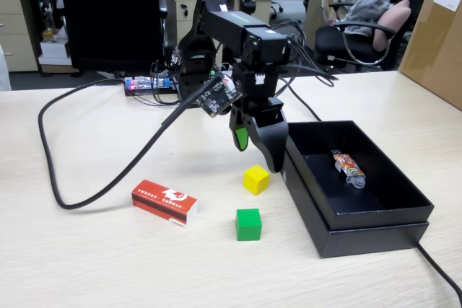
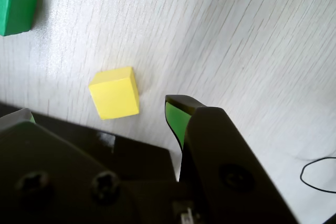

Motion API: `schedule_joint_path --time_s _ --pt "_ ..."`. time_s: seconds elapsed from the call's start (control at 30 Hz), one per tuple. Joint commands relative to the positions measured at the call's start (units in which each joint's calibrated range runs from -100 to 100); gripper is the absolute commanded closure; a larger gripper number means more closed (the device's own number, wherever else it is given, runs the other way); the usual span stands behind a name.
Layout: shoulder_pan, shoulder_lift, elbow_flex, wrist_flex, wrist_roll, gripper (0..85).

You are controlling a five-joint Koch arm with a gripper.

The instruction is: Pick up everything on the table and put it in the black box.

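Observation:
A small yellow cube (image 1: 255, 179) (image 2: 114, 93) lies on the beige table (image 1: 108, 265), just left of the black box (image 1: 375, 232). My gripper (image 1: 257, 155) (image 2: 100, 113) hangs open a little above the yellow cube, and its green-padded jaws hold nothing. Nearer the front sits a green cube (image 1: 248, 224) (image 2: 16, 4). The red-and-white carton (image 1: 164, 202) lies flat to the left. Inside the black box rests an orange-red snack packet (image 1: 349, 167).
A thick black cable (image 1: 50, 171) loops across the left of the table, and another cable (image 1: 440, 272) runs off the box's near right corner. A lit circuit board (image 1: 148, 84) sits at the back. A brown cardboard carton (image 1: 433, 27) stands far right.

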Motion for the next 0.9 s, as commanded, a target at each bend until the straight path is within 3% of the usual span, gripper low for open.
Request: schedule_joint_path --time_s 0.0,0.43,0.53,0.73,0.87 --pt "0.1 0.7 5.2 -2.5 -0.2 38.7" --pt "0.0 3.1 5.8 0.5 2.6 36.8" --pt "0.0 3.0 4.3 0.5 2.1 34.2" --pt "1.2 3.0 2.3 2.9 -3.6 38.3" --pt "1.3 4.3 2.3 3.1 -3.9 39.4"
